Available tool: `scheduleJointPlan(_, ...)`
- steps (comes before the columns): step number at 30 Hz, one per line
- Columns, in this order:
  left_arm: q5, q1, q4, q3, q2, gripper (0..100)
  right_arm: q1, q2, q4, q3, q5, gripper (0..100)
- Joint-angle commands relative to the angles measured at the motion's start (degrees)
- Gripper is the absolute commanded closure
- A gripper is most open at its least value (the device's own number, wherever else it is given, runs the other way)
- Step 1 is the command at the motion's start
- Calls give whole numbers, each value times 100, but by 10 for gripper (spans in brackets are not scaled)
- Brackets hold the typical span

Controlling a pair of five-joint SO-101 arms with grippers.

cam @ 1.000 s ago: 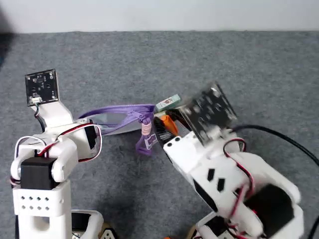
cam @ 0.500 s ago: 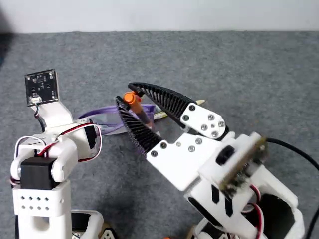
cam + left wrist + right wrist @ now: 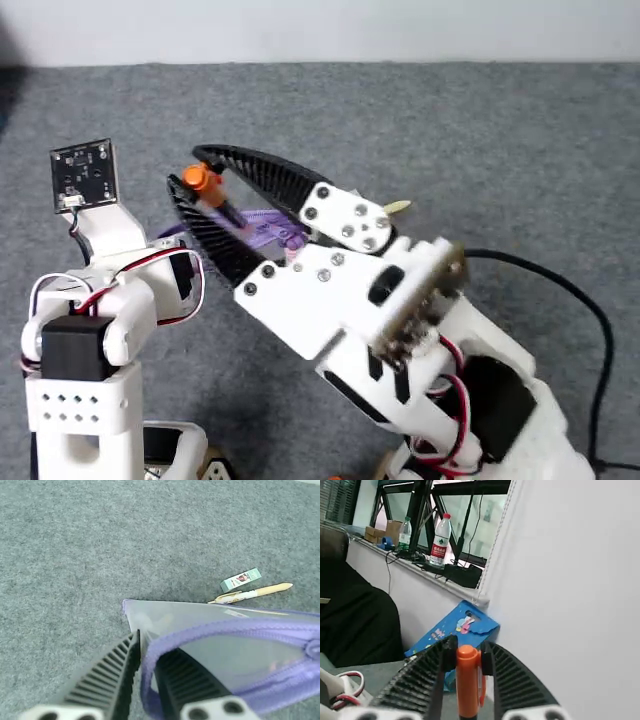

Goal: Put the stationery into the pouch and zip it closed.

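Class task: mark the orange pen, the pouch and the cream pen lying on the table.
orange pen [image 3: 468, 672], right wrist view, its cap.
pouch [image 3: 220, 647], left wrist view, its clear side panel.
cream pen [image 3: 252, 593], left wrist view, mid-barrel.

The pouch [image 3: 262, 228] lies centre-left on the tabletop [image 3: 500, 130], its edge between my left jaws. The marker [image 3: 203, 182], between my right jaws, sits at its upper left.

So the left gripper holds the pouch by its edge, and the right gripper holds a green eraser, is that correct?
Not quite. The right gripper holds an orange-capped pen, not a green eraser, as the right wrist view shows. The eraser lies on the table, apart from the pouch. The left gripper does hold the pouch by its edge.
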Motion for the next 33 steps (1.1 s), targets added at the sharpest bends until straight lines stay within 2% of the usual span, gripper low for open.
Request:
scheduleJointPlan(1, 35, 35, -141, -101, 62, 988, -31, 215, -110, -62, -404, 991)
scheduleJointPlan(6, 35, 35, -141, -101, 53, 988, 163, 453, -233, 237, -492, 991)
scheduleJointPlan(12, 35, -158, -141, -101, 35, 988, 444, 154, -1341, 1556, -466, 991)
scheduleJointPlan(17, 35, -448, -123, -101, 26, 988, 497, -277, -1376, 2497, -44, 986)
scheduleJointPlan(19, 35, -448, -123, -101, 26, 988, 505, -409, -1130, 2567, 18, 941)
scheduleJointPlan(23, 35, -440, -123, -101, 26, 988, 505, -593, -822, 2567, -18, 758)
scheduleJointPlan(25, 35, -440, -105, -101, 26, 988, 523, -629, -822, 2567, -9, 723)
scheduleJointPlan(29, 35, -440, -105, -101, 26, 988, 919, -567, -831, 2277, -105, 815)
scheduleJointPlan(33, 35, -440, -105, -101, 26, 988, 1877, -259, -673, 1749, -985, 923)
